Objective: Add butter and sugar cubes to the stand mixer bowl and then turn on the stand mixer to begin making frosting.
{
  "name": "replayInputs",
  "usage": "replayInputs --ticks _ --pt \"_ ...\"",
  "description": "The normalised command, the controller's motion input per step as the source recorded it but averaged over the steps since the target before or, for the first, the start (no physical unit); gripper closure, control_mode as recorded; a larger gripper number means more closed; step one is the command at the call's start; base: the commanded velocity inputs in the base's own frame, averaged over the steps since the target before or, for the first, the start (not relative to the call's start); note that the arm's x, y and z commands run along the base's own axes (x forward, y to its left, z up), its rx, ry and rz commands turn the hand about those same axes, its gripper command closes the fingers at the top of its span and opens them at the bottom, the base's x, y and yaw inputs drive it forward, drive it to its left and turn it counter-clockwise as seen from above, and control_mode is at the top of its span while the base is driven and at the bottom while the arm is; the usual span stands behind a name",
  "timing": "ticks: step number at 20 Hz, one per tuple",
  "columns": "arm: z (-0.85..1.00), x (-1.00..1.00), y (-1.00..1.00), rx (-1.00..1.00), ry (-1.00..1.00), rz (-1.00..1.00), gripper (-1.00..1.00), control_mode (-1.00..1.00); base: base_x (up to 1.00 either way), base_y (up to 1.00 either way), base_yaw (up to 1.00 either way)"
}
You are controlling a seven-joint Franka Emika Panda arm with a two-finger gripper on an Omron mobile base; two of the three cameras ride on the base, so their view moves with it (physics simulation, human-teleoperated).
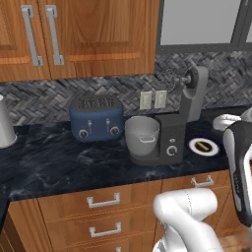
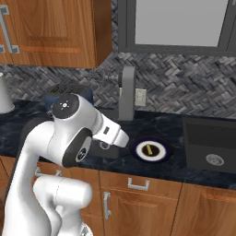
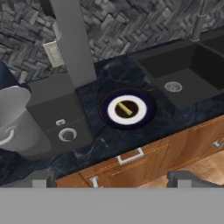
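The stand mixer (image 1: 172, 140) is dark grey, with its head (image 1: 194, 91) tilted up and a round knob (image 3: 67, 134) on its base. The pale grey stand mixer bowl (image 1: 141, 135) sits on that base, to the left. Just right of the mixer, the butter (image 3: 124, 108), a small yellowish stick, lies on a white plate with a dark rim (image 3: 139, 117). My gripper (image 3: 114, 180) hangs open above the counter's front edge, facing the plate. Its fingertips (image 3: 41, 179) stand wide apart with nothing between them. The sugar cubes are out of view.
A navy toaster (image 1: 96, 118) stands left of the bowl. A black sink (image 3: 179, 78) is sunk into the counter right of the plate. A pale kettle (image 1: 5, 123) sits at the far left. Wooden drawers (image 1: 103, 201) run below the dark marble counter.
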Motion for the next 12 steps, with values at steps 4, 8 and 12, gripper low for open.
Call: replayInputs --ticks 4,8,12 --pt "-0.26 0.22 -0.52 0.01 0.22 0.21 -1.0 -1.0 0.0 0.0 0.0" --pt "-0.47 0.5 -0.19 0.0 0.2 0.27 -1.0 -1.0 0.0 0.0 0.0" --pt "-0.62 0.53 -0.13 0.0 0.18 0.26 -1.0 -1.0 0.0 0.0 0.0"
